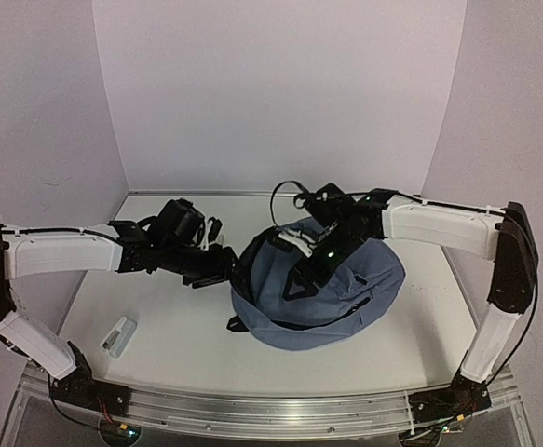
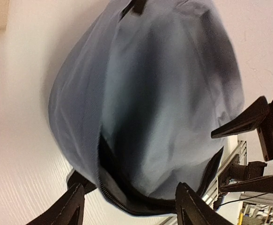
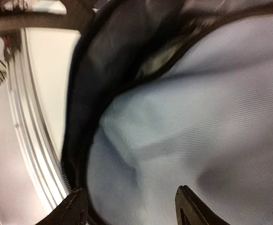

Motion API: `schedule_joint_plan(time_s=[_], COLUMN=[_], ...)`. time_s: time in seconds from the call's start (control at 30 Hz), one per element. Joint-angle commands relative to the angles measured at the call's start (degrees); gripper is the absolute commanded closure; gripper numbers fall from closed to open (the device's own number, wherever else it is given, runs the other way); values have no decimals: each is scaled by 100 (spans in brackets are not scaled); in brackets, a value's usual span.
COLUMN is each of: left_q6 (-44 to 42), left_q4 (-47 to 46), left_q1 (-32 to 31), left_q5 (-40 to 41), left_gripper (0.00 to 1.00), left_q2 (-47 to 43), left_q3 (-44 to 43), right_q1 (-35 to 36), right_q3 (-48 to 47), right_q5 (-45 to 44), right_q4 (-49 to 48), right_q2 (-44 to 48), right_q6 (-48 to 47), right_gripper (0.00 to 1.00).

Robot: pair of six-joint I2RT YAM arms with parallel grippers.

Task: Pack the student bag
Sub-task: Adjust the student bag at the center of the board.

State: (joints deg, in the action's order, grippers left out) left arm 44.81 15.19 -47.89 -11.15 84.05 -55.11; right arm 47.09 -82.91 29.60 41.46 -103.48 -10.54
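While the student bag lies slumped on the white table, with its slate-blue fabric creased and a black zip seam curving along its near side, both arms meet it from opposite sides. Left gripper: at the bag's left edge, fingers spread, nothing clamped between them. Right gripper: over the bag's middle, just left of centre, beside its black-lined opening, fingers likewise parted, fabric close ahead. Small white object: well apart from the bag, off its near-left side.
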Motion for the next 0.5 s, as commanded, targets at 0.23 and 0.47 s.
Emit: schedule_joint_plan(time_s=[0.23, 0.47], left_q6=[-1079, -1244], left_q4=[209, 754], left_q1=[851, 1157], left_q5=[-417, -1043], left_gripper=[29, 32], left_q2=[934, 2561], left_q3=[-2161, -3957], right_q1=[-1068, -1140], right_q3=[-1368, -1363], right_q5=[-519, -1275], right_q4=[73, -6], right_q2=[426, -129], right_q6=[479, 505], right_gripper=[26, 26])
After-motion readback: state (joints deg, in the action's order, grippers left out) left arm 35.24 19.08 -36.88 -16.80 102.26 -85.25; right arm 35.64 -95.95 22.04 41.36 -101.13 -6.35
